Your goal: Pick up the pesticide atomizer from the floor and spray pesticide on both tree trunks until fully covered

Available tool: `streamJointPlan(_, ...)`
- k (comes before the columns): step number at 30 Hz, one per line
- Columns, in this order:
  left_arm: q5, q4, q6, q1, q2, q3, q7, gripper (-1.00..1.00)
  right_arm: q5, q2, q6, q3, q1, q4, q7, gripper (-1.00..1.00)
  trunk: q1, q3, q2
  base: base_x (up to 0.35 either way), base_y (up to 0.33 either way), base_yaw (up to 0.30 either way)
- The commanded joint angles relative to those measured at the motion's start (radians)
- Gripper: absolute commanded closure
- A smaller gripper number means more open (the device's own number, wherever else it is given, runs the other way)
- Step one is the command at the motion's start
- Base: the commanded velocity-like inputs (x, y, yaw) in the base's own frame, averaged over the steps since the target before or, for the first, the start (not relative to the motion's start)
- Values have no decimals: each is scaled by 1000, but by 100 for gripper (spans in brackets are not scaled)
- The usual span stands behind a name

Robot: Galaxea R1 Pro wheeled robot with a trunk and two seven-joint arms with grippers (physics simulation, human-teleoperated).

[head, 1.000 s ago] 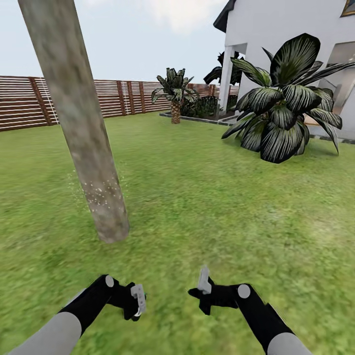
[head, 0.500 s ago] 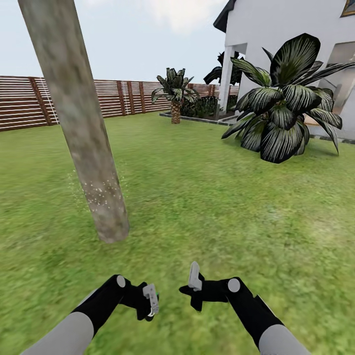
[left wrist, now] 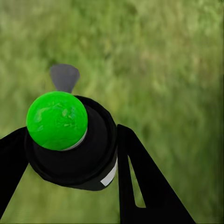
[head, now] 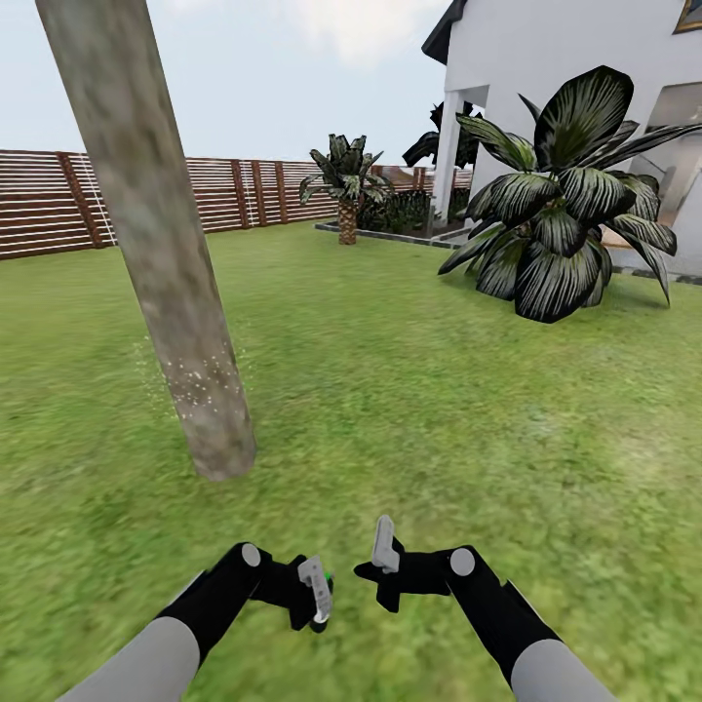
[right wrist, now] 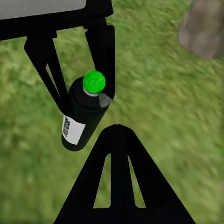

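The pesticide atomizer [left wrist: 70, 154] is a black bottle with a bright green ball top and a grey nozzle. My left gripper [left wrist: 70, 135] is shut on its body, low over the grass [head: 409, 409], seen in the head view as left gripper [head: 317, 593]. The right wrist view shows the atomizer [right wrist: 84, 116] hanging tilted in those fingers. My right gripper [head: 382, 548] is shut and empty, close beside the left one; its joined fingertips [right wrist: 116, 128] point at the bottle. A pale mottled tree trunk [head: 166, 263] stands ahead on the left. Whitish pesticide specks [head: 200, 375] dot its lower part.
A reddish-brown slat fence [head: 39, 200] runs along the back. A large dark-leafed plant [head: 565, 205] and a white house [head: 546, 58] stand at the right, with a short palm [head: 346, 185] further back. Open lawn lies between the trunk and the plant.
My left arm has moved right toward the middle with the atomizer. The right gripper shifted left a little at first, then held still.
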State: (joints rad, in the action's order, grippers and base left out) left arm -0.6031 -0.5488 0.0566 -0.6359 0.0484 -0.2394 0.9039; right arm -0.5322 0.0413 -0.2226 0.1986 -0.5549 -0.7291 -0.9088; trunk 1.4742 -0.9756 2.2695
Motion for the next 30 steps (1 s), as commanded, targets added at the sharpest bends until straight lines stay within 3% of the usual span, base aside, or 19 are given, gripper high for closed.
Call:
streamJointPlan(1, -1, -2, 6, 0, 0, 0, 4, 100, -9, 0, -6, -1, 0, -1, -1, 100, 0, -1, 0, 0, 0, 0)
streamJointPlan(17, 18, -2, 6, 1, 51, -1, 3, 100, -11, 0, -6, -1, 0, 0, 1, 100, 0, -1, 0, 0, 0, 0)
streamJointPlan(23, 19, -2, 6, 1, 57, 1, 2, 100, -11, 0, -6, -2, 0, 0, 1, 100, 0, -1, 0, 0, 0, 0)
streamJointPlan(27, 76, -2, 4, 0, 56, -1, 1, 100, -12, 0, -6, -2, 0, 0, 1, 100, 0, -1, 0, 0, 0, 0)
streamJointPlan(30, 93, -2, 3, 1, 55, -3, 1, 100, -14, 0, -6, -2, 0, 0, 1, 100, 0, -1, 0, 0, 0, 0)
